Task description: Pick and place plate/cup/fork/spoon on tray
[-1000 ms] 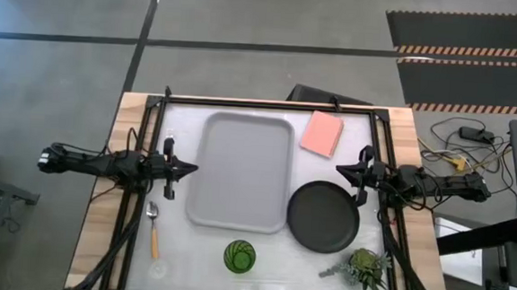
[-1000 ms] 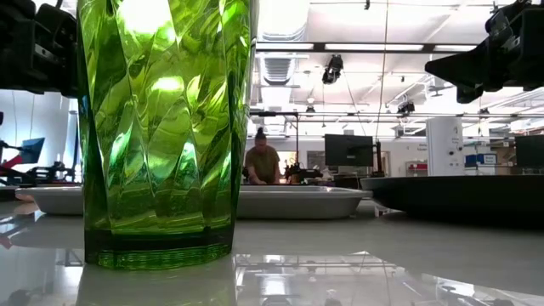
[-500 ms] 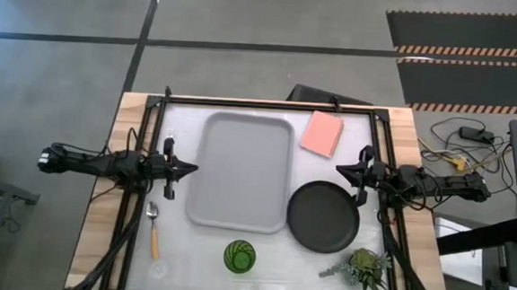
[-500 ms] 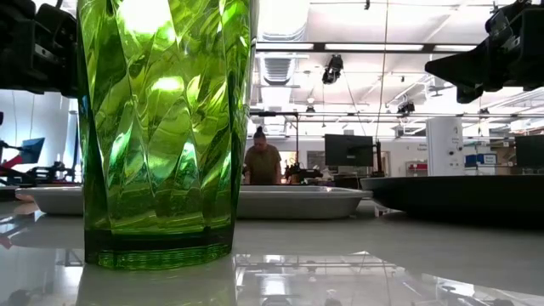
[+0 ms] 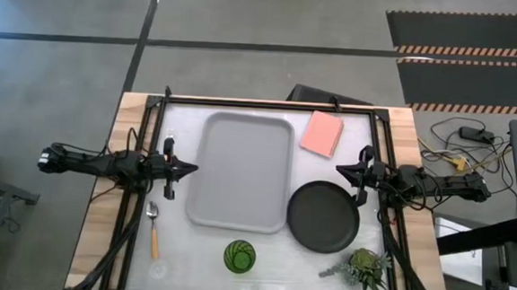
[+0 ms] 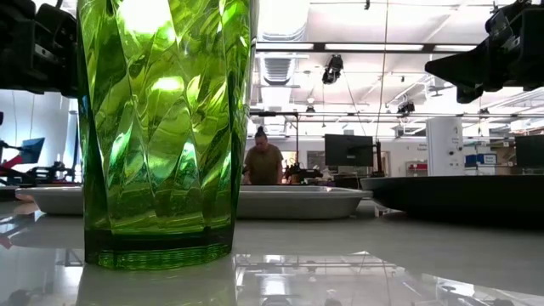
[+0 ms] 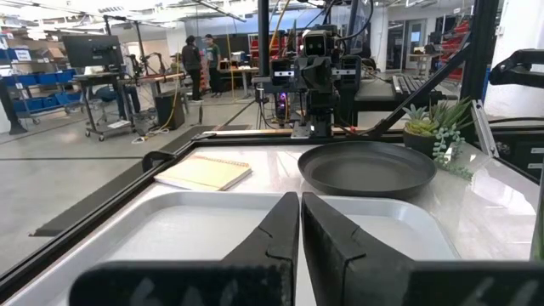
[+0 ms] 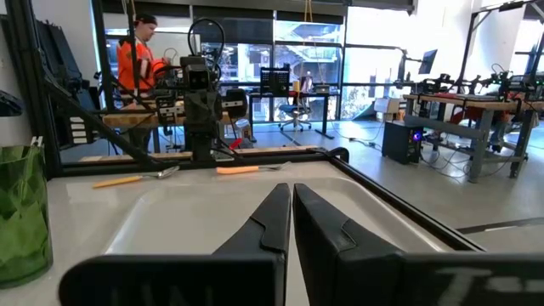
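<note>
Tray (image 5: 242,171) empty at table centre. Plate (image 5: 323,216) just beside its right edge, cup (image 5: 239,256) near its front, spoon (image 5: 153,227) front-left. Left gripper (image 5: 188,169) and right gripper (image 5: 340,172) flank the tray, fingers together, holding nothing.

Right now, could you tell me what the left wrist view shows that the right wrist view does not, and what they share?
Only the left wrist view shows the black plate, the pink pad and the small plant beyond the plate.

Only the right wrist view shows two orange-handled utensils, the spoon and the fork, lying on the table past the tray.

Both show the empty grey tray in front of the camera, at least a sliver of the green cup, that arm's own shut fingers low in the picture, the opposite arm across the table, and people in the room behind.
</note>
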Motion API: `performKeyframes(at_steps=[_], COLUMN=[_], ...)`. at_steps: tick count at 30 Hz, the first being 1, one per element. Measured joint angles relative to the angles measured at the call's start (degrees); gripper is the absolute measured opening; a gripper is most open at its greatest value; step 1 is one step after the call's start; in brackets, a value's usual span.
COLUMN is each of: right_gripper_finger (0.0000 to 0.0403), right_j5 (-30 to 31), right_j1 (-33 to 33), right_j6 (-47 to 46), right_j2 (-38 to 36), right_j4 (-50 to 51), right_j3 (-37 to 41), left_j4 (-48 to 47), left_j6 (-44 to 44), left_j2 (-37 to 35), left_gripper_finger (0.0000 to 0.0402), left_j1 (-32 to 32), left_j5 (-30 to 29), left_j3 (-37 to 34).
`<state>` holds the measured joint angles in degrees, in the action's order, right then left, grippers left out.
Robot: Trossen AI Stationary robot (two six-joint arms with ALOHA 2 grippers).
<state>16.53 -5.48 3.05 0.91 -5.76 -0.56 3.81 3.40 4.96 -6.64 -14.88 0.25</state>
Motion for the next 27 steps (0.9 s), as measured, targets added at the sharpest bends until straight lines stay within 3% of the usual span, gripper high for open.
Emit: performKeyframes(at_steps=[13,17,19,21,24,27], right_gripper_finger=[0.0009,0.0009,0.0009,0.0009,0.0009,0.0009], right_j5=[0.00,0.00,0.01,0.00,0.02,0.00], right_j1=[0.00,0.00,0.00,0.00,0.00,0.00], right_j6=[-0.93,-14.16,-22.24,-27.75,-29.46,-29.44], right_j2=[-0.01,0.00,0.00,0.00,0.00,0.00], right_j4=[-0.02,-0.04,-0.06,-0.06,-1.09,-2.38], right_j3=[0.00,0.00,-0.02,0.00,-0.02,-0.01], left_j4=[0.00,0.20,1.88,5.49,11.91,17.41], left_j6=[0.01,-0.08,-4.29,-14.60,-28.05,-30.14], left_j2=[-0.01,0.01,0.01,0.01,-0.01,-0.03], left_gripper_finger=[0.0000,0.0000,0.0000,0.0000,0.0000,0.0000], left_j1=[0.00,-0.01,-0.01,0.00,0.01,0.01], left_j5=[0.01,-0.01,-0.01,-0.02,-0.33,-0.60], left_j3=[0.00,0.00,0.00,0.00,0.00,0.00])
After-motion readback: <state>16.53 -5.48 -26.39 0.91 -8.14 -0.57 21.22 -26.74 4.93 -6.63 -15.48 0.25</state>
